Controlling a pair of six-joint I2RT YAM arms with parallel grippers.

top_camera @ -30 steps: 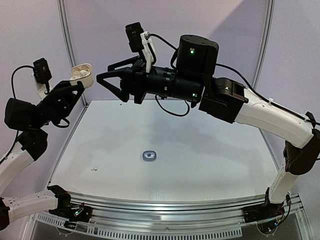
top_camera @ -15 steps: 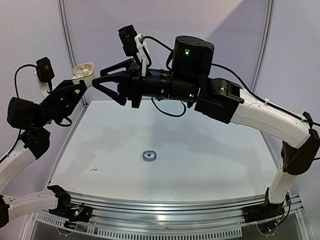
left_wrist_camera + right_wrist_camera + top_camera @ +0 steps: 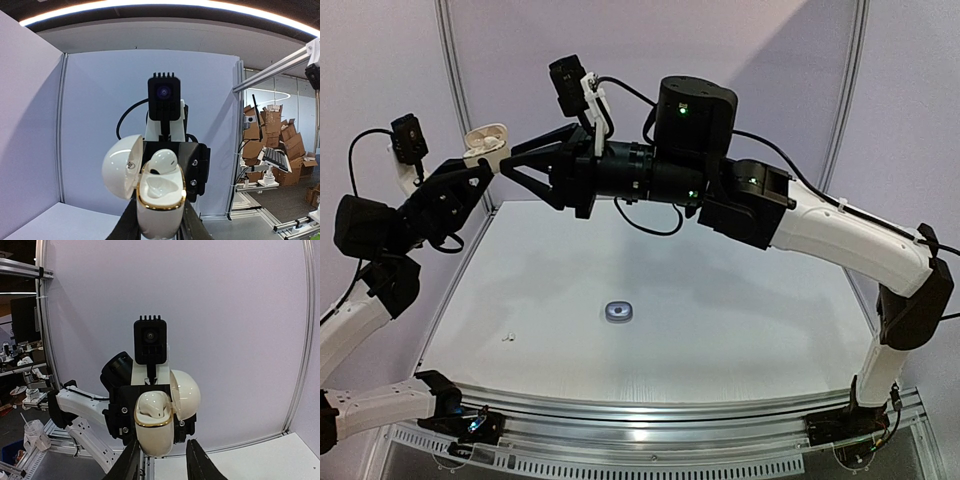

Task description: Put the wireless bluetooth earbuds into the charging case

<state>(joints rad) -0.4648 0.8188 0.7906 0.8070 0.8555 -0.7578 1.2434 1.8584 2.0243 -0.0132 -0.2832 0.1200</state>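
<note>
Earbud (image 3: 162,161), white, sits proud in the open charging case (image 3: 160,192) clamped by our left hand (image 3: 483,170) high above the worktop (image 3: 720,300); our right hand (image 3: 507,162), fingers apart, flanks it. We fear a skewed squeeze could flick it out. Nothing blocks us; a dark grey round object (image 3: 617,312) lies well below

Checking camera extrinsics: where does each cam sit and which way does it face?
Top external: above and behind the arms, looks over the table toward the back wall; both arms show.
Left wrist: on the left arm, looks along the left gripper at the open charging case it holds; own fingers show.
Right wrist: faces the opposite way along the right gripper; own fingers show.
Shared: both wrist views see the case and the opposite wrist camera.
</note>
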